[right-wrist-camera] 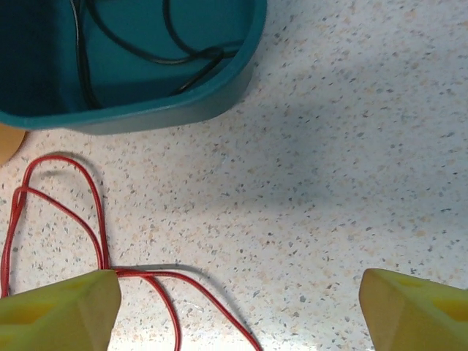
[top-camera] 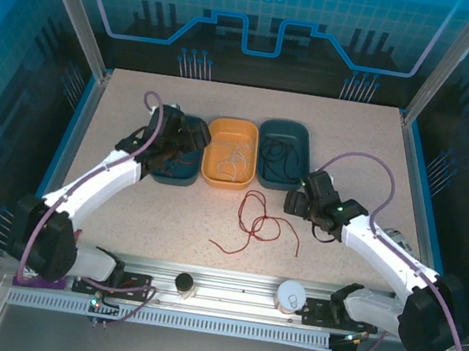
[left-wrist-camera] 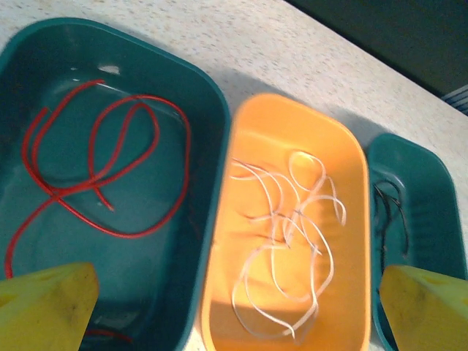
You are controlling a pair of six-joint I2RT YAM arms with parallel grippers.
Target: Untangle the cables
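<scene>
Both grippers are empty. The left gripper [top-camera: 177, 139] hangs over the left bin [top-camera: 173, 176] with its jaws as wide as they go and nothing between them. Below it, the binned red cable [left-wrist-camera: 139, 168] lies curled on the floor of that bin. The right gripper [right-wrist-camera: 234, 307] is also spread wide and holds nothing. It sits low over the bare table [top-camera: 124, 212], just in front of the right bin [right-wrist-camera: 219, 88].

The white cables [left-wrist-camera: 285, 241] are in the orange bin [left-wrist-camera: 241, 117] and the black cables [right-wrist-camera: 146, 55] are in the right bin. One piece is not yet sorted: the loose red cable [top-camera: 256, 222], which lies in crossed loops on the table in front of the bins. From the right wrist, a strand of it runs close by one fingertip.

I see the loops as the main risk. They double back and cross, so a pinch may catch only one strand and drag the rest, or tighten a crossing into a knot. The right gripper is also close to its bin's front wall and could nudge the bin when it turns. Getting this cable to the left bin means passing over or near the other two bins, so a trailing end could fall among the white cables. The left gripper could hook its bin's rim if it pulls away low.

There is plenty of room otherwise. The bins stand side by side at mid-table, and the table in front of them between the arms is open. The loose cable lies well away from every table edge but the front one.
</scene>
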